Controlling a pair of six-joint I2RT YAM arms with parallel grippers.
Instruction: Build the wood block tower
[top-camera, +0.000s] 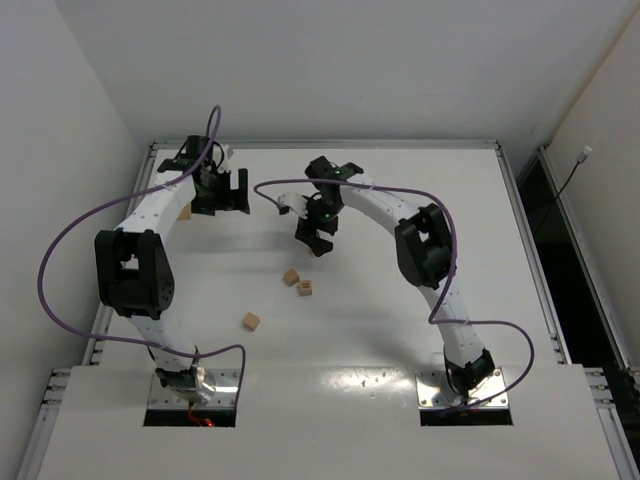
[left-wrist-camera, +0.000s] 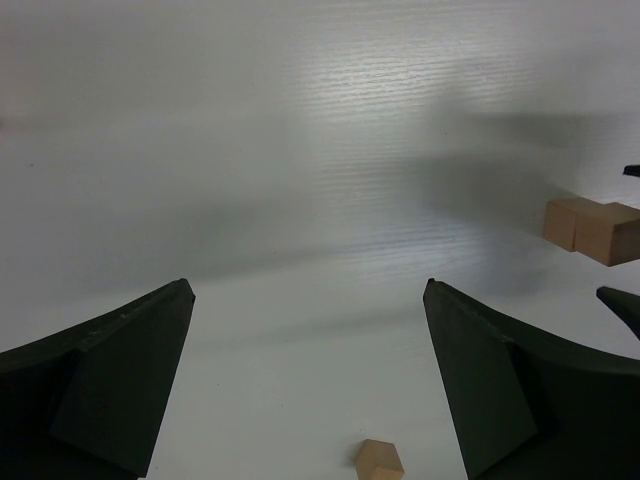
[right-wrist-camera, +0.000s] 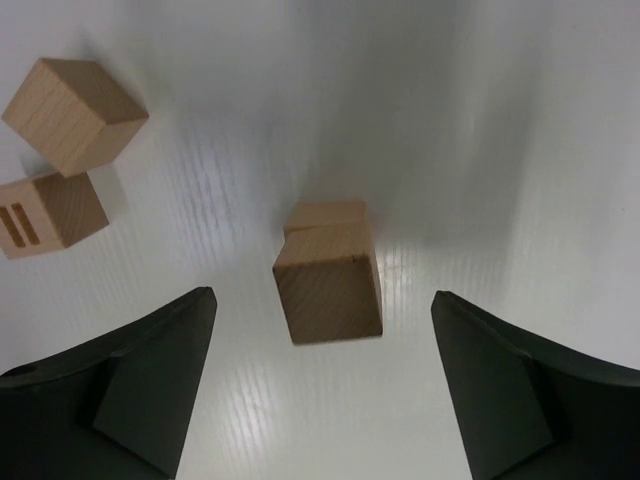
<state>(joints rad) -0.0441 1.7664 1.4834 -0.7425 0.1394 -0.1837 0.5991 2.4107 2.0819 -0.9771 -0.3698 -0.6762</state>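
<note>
The wood block tower (right-wrist-camera: 328, 282) is a short stack of tan cubes seen from above in the right wrist view. Its top cube sits slightly askew and the edge of a lower cube shows behind it. My right gripper (right-wrist-camera: 322, 375) is open, with both fingers apart from the tower and its fingertips just short of it. In the top view that gripper (top-camera: 316, 238) hides the tower. The left wrist view shows the tower (left-wrist-camera: 590, 228) at its right edge. My left gripper (left-wrist-camera: 308, 300) is open and empty over bare table, at the back left in the top view (top-camera: 230, 192).
Two loose cubes (top-camera: 291, 276) (top-camera: 305, 288) lie together just in front of the right gripper, also in the right wrist view (right-wrist-camera: 75, 115) (right-wrist-camera: 55, 212). Another cube (top-camera: 251, 321) lies nearer the arm bases. A small cube (left-wrist-camera: 380, 460) lies below the left gripper, beside the left arm (top-camera: 186, 210).
</note>
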